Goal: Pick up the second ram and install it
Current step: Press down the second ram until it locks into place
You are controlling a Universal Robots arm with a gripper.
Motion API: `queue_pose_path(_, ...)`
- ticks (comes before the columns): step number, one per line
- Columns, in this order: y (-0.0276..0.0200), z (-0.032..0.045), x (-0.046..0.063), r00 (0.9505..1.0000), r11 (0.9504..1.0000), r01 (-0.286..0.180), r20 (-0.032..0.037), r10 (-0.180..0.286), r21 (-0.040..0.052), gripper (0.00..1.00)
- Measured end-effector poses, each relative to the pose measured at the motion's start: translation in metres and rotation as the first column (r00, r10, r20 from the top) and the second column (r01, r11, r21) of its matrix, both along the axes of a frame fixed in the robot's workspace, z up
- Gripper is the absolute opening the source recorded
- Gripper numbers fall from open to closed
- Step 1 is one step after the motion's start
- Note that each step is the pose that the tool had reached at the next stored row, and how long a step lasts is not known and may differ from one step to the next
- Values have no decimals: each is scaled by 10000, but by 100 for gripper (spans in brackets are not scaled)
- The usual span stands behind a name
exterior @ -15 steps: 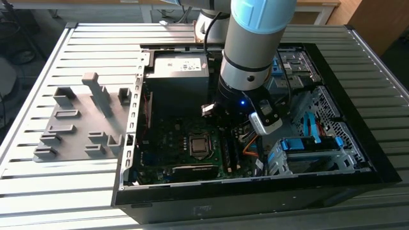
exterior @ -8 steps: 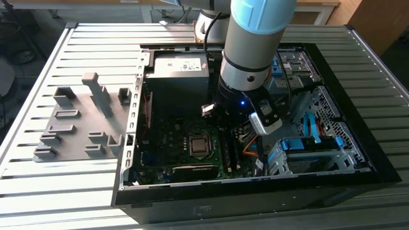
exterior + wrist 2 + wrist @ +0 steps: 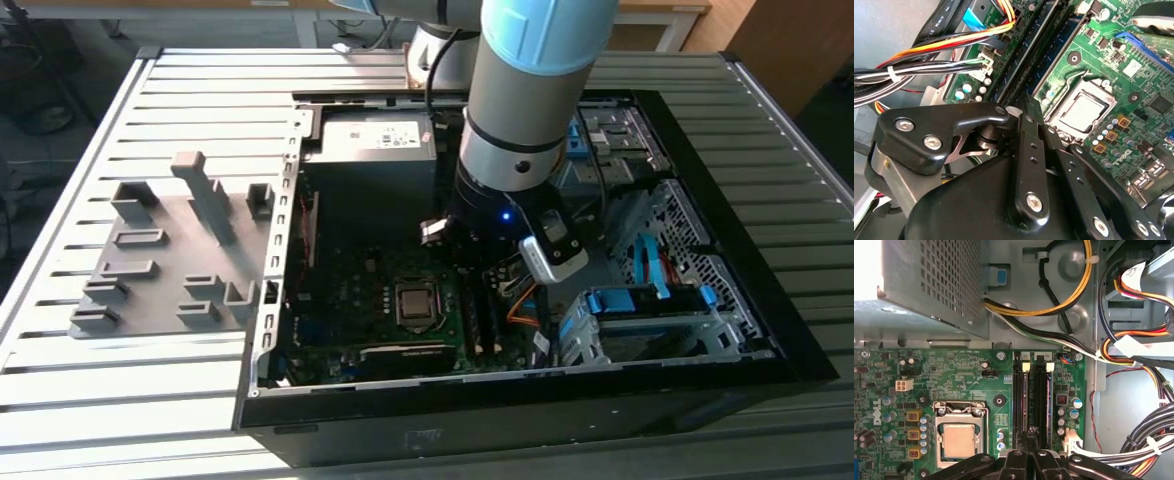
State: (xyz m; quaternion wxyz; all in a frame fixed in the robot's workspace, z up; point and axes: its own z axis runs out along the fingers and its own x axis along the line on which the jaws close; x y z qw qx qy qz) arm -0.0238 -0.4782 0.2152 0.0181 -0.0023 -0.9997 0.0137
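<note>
My gripper point(image 3: 1031, 117) point(image 3: 1029, 442) is shut, its black fingers point(image 3: 1029, 150) pressed side by side. The tips sit right at one end of the two long black memory slots point(image 3: 1021, 400) point(image 3: 1026, 65) on the green motherboard point(image 3: 954, 375). In the exterior view my arm's wrist point(image 3: 507, 215) hangs low inside the open computer case, just above those slots point(image 3: 481, 320). Dark narrow strips fill the slots, and I cannot tell the second ram apart from them. I make out nothing between the fingers. The grey holder tray point(image 3: 160, 270) on the table at the exterior view's left carries no stick.
The processor socket point(image 3: 958, 440) point(image 3: 416, 305) lies beside the slots. Bundles of coloured cables point(image 3: 1134, 355) point(image 3: 929, 55) run close on the other side. A metal power supply box point(image 3: 929, 280) and a drive cage with blue clips point(image 3: 641, 320) crowd the case.
</note>
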Motion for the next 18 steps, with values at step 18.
queue_pose_path(18,1,177,-5,10000,10000,0,2,0,9,11)
